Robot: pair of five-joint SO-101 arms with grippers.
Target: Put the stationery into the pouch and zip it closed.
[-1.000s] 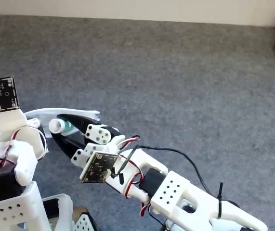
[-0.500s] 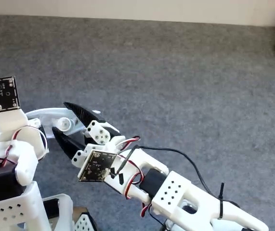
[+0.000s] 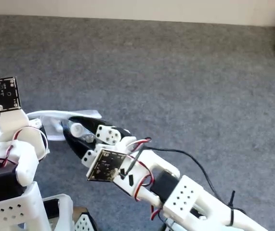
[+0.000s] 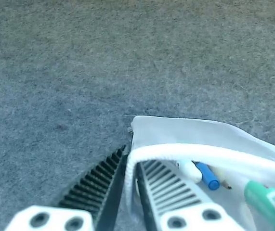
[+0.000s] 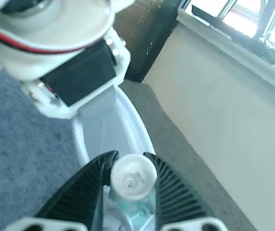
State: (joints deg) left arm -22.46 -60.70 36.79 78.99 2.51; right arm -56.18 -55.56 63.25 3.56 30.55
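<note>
Pouch (image 3: pixel 55 115): clear white, at the near left of the bench (image 3: pixel 185 72), mouth open.
Left jaws: narrow, pinched on the pouch rim (image 4: pixel 190 153).
Right jaws: gripping a white-capped green tube (image 5: pixel 133 179), cap end up, at the pouch mouth.
Pouch contents: blue pen (image 4: pixel 207 175) beside a white item.
Bench: grey carpet-like cover.

Grey carpeted surface (image 3: pixel 185 72) — white pouch (image 4: pixel 185 132) held over it
</note>
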